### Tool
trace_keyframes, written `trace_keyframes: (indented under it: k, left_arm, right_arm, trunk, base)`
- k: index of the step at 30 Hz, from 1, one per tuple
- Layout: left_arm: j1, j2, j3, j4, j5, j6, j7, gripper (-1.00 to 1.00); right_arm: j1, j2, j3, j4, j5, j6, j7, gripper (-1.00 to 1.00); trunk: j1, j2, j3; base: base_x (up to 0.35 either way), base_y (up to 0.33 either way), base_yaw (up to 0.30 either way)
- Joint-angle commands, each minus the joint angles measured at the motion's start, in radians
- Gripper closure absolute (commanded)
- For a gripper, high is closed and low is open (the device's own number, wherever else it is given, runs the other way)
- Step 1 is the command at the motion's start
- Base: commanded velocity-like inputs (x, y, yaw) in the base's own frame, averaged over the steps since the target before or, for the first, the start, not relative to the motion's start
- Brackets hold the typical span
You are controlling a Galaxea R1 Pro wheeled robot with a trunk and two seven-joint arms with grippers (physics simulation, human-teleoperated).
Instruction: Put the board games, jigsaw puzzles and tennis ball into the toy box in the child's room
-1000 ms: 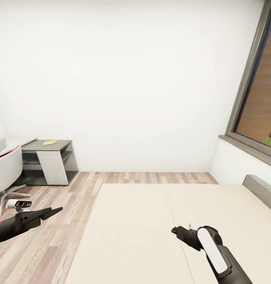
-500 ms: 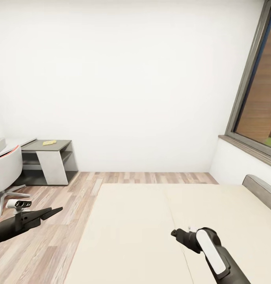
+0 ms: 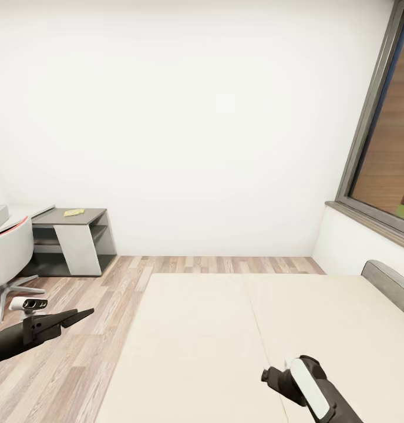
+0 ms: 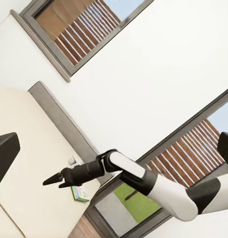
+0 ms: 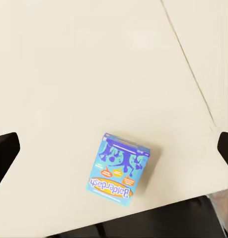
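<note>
Your right gripper (image 4: 53, 180) hangs wide open over the bed (image 3: 214, 329); a blue board game (image 5: 119, 166) lies near the mattress edge; left gripper (image 3: 78, 318) unclear.

Light was bright, even and flat, washing the white wall (image 3: 184, 117) nearly featureless. Shadows were faint; a soft one lay under the desk (image 3: 73, 235). Renders were sharp, without glare.

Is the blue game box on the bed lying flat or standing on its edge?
Lying flat. The right wrist view shows the blue game box with its printed face up, resting on the cream bed, untouched.
</note>
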Motion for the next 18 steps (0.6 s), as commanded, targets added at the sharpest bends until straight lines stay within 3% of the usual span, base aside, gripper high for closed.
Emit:
trace_keyframes:
  k: [1, 4, 7, 18]
  left_arm:
    - [0.0, 0.0, 0.0, 0.0, -0.001, 0.011, -0.004, -1.0]
    - [0.0, 0.0, 0.0, 0.0, -0.001, 0.01, -0.004, -1.0]
    - [0.0, 0.0, 0.0, 0.0, -0.001, 0.01, -0.004, -1.0]
    - [0.0, 0.0, 0.0, 0.0, -0.002, 0.01, -0.004, -1.0]
  right_arm:
    - [-0.001, -0.001, 0.004, 0.003, 0.009, 0.0, -0.01, -1.0]
    - [-0.004, 0.001, 0.002, 0.01, 0.083, 0.0, -0.008, -1.0]
    - [-0.005, 0.005, 0.002, 0.009, 0.117, 0.0, -0.006, -1.0]
    - [-0.006, 0.003, 0.001, 0.006, 0.157, 0.002, 0.087, -1.0]
  trunk:
    - [0.0, -0.001, 0.0]
    - [0.0, -0.001, 0.0]
    - [0.0, -0.001, 0.0]
    - [0.0, -0.001, -0.004]
  base:
    - [0.0, 0.0, 0.0]
    - [0.0, 0.0, 0.0]
    - [0.0, 0.0, 0.0]
    - [0.0, 0.0, 0.0]
